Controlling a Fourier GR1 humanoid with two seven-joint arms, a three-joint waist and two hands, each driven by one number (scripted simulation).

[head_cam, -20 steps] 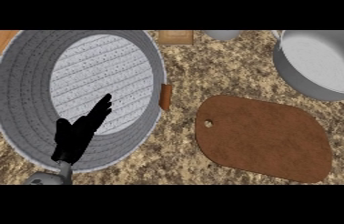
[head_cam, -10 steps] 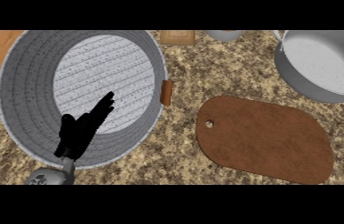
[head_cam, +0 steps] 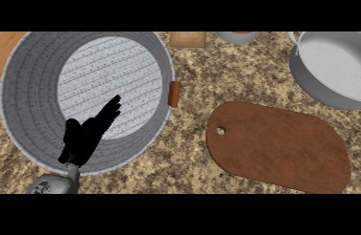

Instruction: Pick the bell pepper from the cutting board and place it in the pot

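though no bell pepper shows on the cutting board [head_cam: 282, 145], left hand [head_cam: 86, 136] hangs open-fingered over the pot [head_cam: 42, 76] at eight o'clock; a pepper is light, slick, best grasped round its body.

The pot [head_cam: 42, 86] lies left of the cutting board [head_cam: 282, 145].

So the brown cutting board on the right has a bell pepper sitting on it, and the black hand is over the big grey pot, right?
Not quite: the head view shows the cutting board bare, with no pepper in sight. The left hand is indeed over the big grey pot.
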